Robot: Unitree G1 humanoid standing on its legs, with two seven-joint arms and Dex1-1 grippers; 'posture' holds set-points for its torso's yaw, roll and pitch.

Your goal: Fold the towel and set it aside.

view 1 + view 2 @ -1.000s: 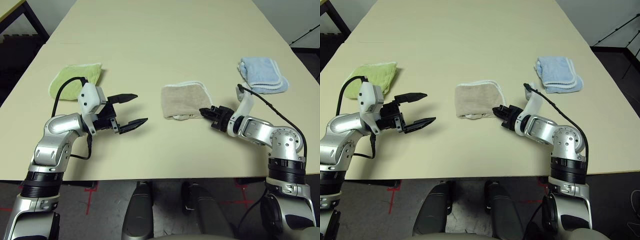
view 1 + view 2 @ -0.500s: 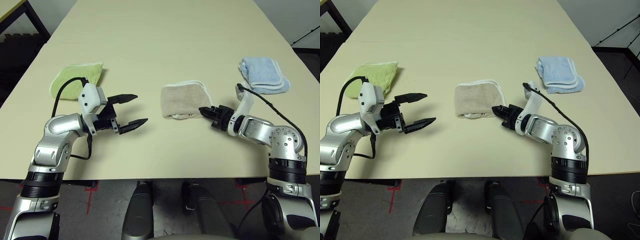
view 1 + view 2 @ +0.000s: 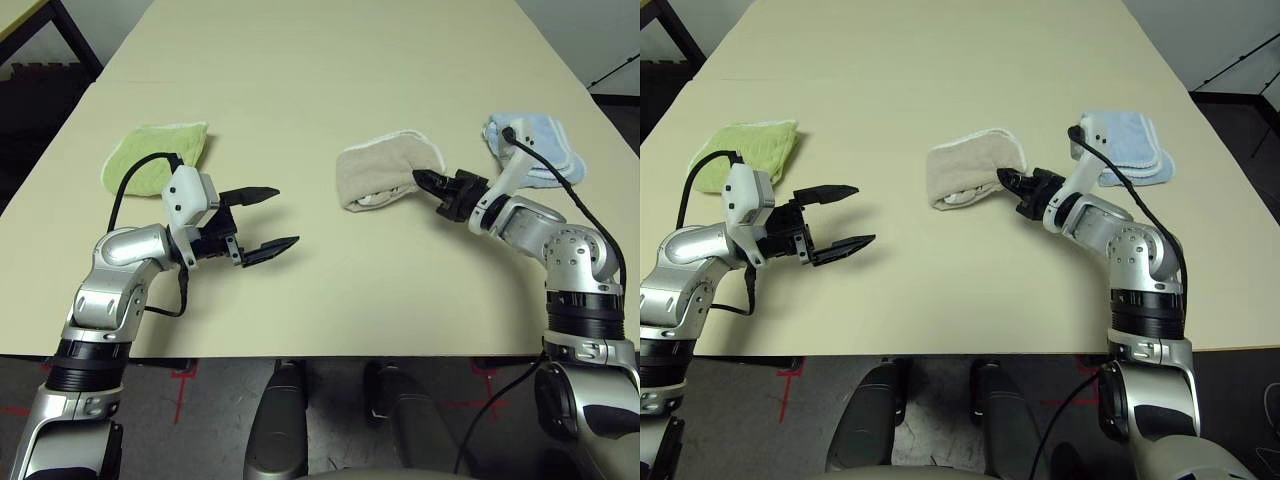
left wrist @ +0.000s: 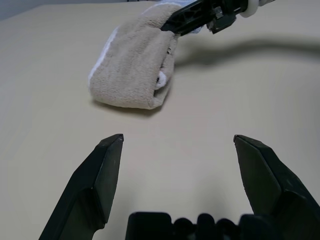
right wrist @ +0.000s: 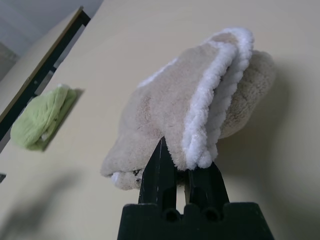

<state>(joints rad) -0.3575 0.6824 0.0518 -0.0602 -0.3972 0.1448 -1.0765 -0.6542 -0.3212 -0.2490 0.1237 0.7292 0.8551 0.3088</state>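
Right gripper (image 3: pixel 424 181), clamped on the folded towel (image 3: pixel 385 173), has lifted its near edge and carried it toward the blue towel (image 3: pixel 535 148); far end drags on the table (image 3: pixel 330 80). Set-aside apparently underway. Left gripper (image 3: pixel 272 217) idles, jaws wide.

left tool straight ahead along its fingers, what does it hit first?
Likely the beige towel, pinched at its far end by the right tool. The left tool is open; bare table lies between. Depth is uncertain.
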